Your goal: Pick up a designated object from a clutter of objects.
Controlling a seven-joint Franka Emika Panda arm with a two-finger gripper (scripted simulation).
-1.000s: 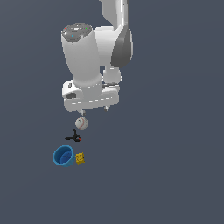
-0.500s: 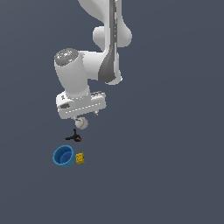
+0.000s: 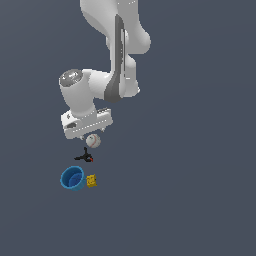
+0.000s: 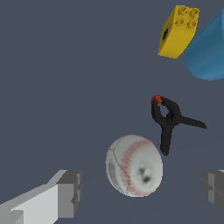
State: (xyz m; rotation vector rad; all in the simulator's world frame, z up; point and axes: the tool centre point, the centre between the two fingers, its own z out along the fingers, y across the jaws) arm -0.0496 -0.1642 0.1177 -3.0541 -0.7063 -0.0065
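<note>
You have a flat, dark grey-blue floor with no walls or edges to see. In the exterior view, the white arm reaches down from the top, and its gripper (image 3: 89,134) hangs low, just above the ball (image 3: 93,141). The ball is white with thin red stitches and it lies on the floor, partly under the hand. Just below it in this picture is the black clamp (image 3: 85,157) with a red spot. Further down you see the blue cup (image 3: 73,178), and the yellow block (image 3: 92,181) sits just beside the cup, on the exterior view's right. The 4 objects make a short line, close together but not touching, as far as you can tell.

In the wrist view, the ball (image 4: 134,165) lies between the 2 grey fingers (image 4: 70,194), one on each side. The jaws are spread wide and neither pad touches the ball. The clamp (image 4: 168,120) is very near the ball; its handle ends just beside it. The block (image 4: 178,31) and the cup (image 4: 207,50) are beyond the clamp, next to each other.
</note>
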